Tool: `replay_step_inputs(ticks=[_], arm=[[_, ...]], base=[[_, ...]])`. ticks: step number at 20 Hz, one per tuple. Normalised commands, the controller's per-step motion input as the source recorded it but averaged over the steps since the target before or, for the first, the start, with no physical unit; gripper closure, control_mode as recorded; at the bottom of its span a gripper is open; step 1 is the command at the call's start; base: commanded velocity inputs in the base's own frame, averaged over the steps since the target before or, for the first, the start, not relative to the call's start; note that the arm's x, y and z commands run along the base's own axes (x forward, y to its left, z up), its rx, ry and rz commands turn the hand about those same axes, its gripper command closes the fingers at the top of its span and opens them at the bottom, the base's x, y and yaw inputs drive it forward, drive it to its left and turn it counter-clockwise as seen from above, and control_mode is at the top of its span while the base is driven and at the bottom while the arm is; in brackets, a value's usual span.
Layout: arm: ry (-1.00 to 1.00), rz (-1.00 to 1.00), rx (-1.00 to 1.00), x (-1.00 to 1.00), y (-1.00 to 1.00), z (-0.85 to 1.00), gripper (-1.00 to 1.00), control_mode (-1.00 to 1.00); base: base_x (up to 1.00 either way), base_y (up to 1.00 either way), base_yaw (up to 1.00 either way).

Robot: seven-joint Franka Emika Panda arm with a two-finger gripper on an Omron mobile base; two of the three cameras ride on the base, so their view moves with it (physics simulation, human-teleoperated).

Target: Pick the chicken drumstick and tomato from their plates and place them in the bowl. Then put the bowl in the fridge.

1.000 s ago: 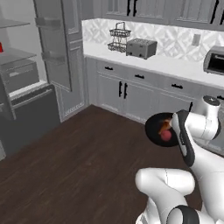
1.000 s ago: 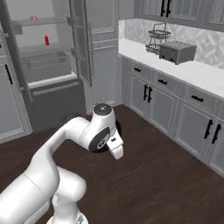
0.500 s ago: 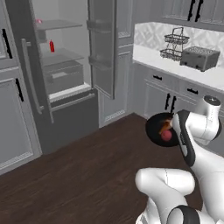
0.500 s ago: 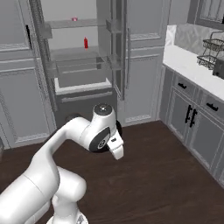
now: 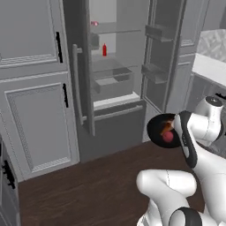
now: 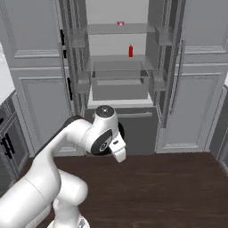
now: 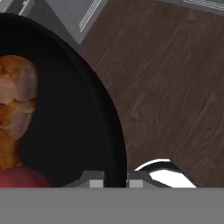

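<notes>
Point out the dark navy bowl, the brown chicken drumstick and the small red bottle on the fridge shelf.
dark navy bowl (image 5: 155,128), left base view, on its dark rim.
brown chicken drumstick (image 7: 15,98), hand view, on its meaty end.
small red bottle (image 6: 130,50), right base view, on its body.

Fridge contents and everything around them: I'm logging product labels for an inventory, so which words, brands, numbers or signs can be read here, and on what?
No readable text anywhere in these pictures.
Small red bottle on the glass shelf of the tall grey open fridge: plain, no label visible.
Small pink-red item on the top shelf: too small to tell.
Deep dark navy bowl gripped at its rim by the hand: no marking.
Grey panelled cabinet doors: no signs.
</notes>
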Motion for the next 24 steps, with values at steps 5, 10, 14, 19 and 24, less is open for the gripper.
replay_step_inputs(ticks=[5, 10, 14, 19, 24], arm=[[0.0, 0.0, 0.0, 0.0, 0.0, 0.0, 1.0, 1.0], [0.0, 0.0, 0.0, 0.0, 0.0, 0.0, 1.0, 1.0], [0.0, 0.0, 0.0, 0.0, 0.0, 0.0, 1.0, 1.0], [0.0, 0.0, 0.0, 0.0, 0.0, 0.0, 1.0, 1.0], [0.0, 0.0, 0.0, 0.0, 0.0, 0.0, 1.0, 1.0]], base=[[1.0, -0.15, 0.31], [1.0, -0.71, 0.1], [1.0, -0.8, 0.11], [0.95, -0.03, 0.26], [0.57, 0.08, 0.12]])
